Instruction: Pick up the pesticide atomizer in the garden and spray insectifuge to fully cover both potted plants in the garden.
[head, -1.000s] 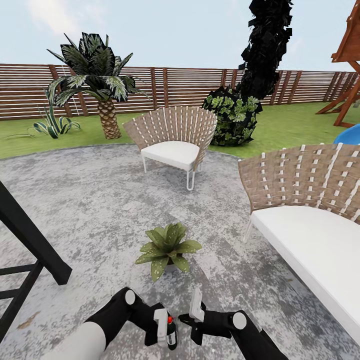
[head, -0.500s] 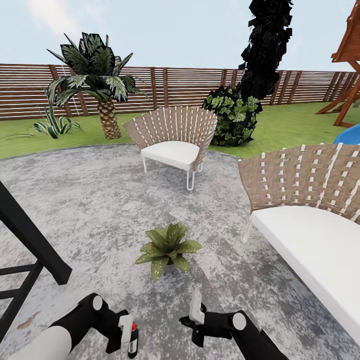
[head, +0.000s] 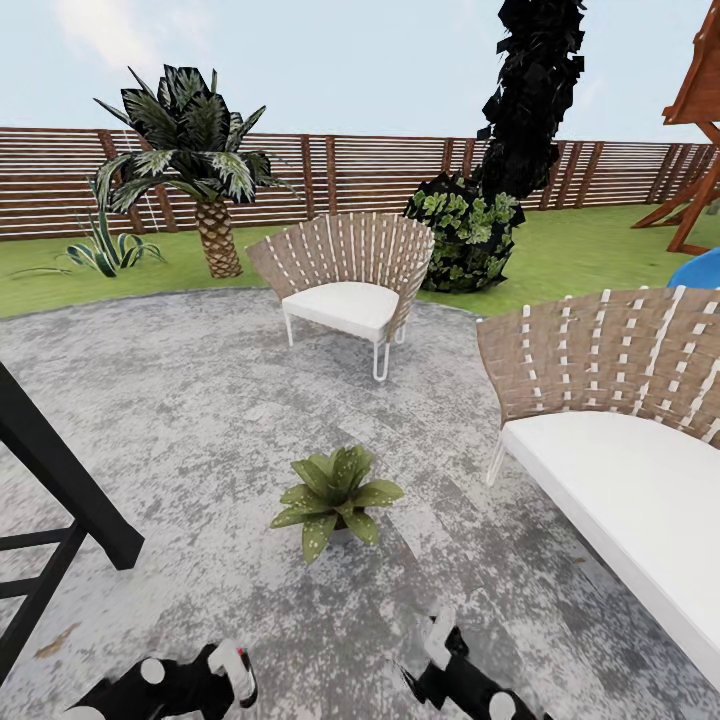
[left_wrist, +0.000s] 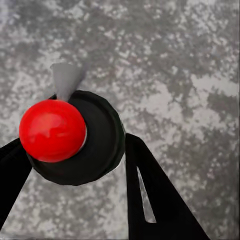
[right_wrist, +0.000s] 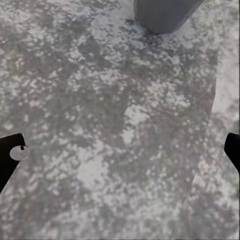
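Speckled grey patio (head: 200, 400) carries 1 potted plant (head: 335, 495) near its middle, ahead of both arms. The atomizer (left_wrist: 75, 137) is pinched upright in the left gripper (left_wrist: 75, 165), its red cap seen end-on. The plant lies forward and to the right of that gripper, so a forward reach is judged necessary. The right gripper (right_wrist: 120, 150) is spread, holding nothing.

1 potted plant (head: 335, 495) sits on the speckled patio (head: 200, 400), 2 woven chairs (head: 345, 285) beyond it, both grippers low: left gripper (head: 232, 672), right gripper (head: 438, 645).
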